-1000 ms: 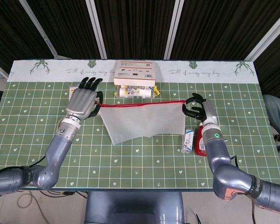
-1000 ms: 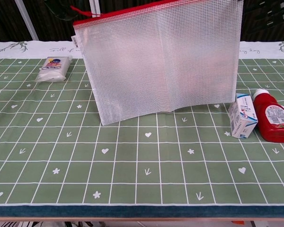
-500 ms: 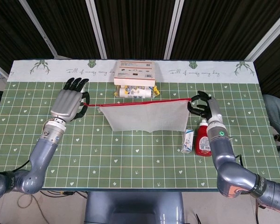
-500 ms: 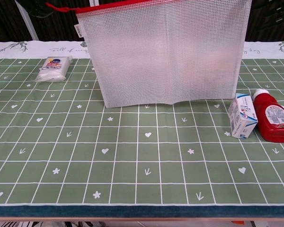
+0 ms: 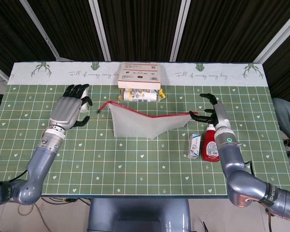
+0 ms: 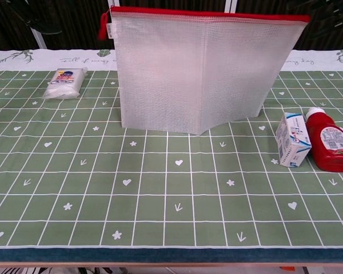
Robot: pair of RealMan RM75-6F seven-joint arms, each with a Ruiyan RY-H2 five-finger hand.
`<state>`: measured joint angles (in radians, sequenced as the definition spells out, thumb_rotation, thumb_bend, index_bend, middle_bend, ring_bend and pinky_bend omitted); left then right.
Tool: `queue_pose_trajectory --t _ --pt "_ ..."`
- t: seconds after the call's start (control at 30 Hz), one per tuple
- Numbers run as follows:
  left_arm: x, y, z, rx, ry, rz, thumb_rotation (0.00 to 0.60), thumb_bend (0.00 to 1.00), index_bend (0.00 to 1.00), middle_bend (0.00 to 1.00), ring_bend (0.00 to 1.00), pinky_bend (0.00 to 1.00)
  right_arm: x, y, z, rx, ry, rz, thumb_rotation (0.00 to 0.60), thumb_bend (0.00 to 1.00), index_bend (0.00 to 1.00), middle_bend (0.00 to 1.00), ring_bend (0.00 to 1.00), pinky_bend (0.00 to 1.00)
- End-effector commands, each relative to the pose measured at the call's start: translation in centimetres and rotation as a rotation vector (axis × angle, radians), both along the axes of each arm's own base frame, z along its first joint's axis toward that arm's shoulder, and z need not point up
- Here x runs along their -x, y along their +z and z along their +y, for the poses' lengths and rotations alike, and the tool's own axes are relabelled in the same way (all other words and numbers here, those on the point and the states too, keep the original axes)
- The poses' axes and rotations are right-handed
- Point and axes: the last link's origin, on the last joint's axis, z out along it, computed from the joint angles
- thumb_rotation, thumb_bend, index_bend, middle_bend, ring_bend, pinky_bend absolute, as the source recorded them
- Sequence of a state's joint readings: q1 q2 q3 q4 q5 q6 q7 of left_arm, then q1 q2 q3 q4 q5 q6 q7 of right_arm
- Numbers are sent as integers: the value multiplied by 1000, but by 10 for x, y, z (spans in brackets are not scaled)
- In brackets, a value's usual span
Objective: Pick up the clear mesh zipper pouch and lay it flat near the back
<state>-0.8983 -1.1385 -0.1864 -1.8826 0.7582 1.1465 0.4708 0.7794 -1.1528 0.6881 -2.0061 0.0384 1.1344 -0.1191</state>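
The clear mesh zipper pouch point(image 5: 140, 123) with a red zip edge stands on its lower edge near the table's middle, sagging toward the left. In the chest view the pouch point(image 6: 194, 68) looks upright, its red pull tab hanging at the top left. My right hand point(image 5: 209, 112) pinches the pouch's right top corner between thumb and finger, the other fingers spread. My left hand point(image 5: 70, 107) hovers left of the pouch, apart from the pull tab, with nothing in it.
A small white box point(image 5: 194, 145) and a red bottle point(image 5: 210, 145) lie at the right, just below my right hand. A white packet point(image 6: 66, 83) sits at the left. A flat carton point(image 5: 138, 75) with small packs beneath it stands at the back centre.
My left hand has let go of the pouch's left end and drawn away leftward. The pouch's left side dropped and sagged; my right hand still holds the right corner.
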Motion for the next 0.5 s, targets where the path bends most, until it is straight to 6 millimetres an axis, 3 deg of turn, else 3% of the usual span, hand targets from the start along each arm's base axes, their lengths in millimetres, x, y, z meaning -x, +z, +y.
queue_pose_trajectory --t 0.03,0.27,0.5 --pt "2 2 -2 -2 4 -17 600 176 214 0 0 0 3 -2 4 -17 43 54 600 232 0 0 0 193" --pt "15 5 -18 -12 33 -55 600 176 214 0 0 0 20 1 14 5 72 152 600 231 0 0 0 193" --pt "50 8 -52 -27 76 -54 600 177 218 0 0 0 55 5 46 -9 94 254 600 231 0 0 0 193"
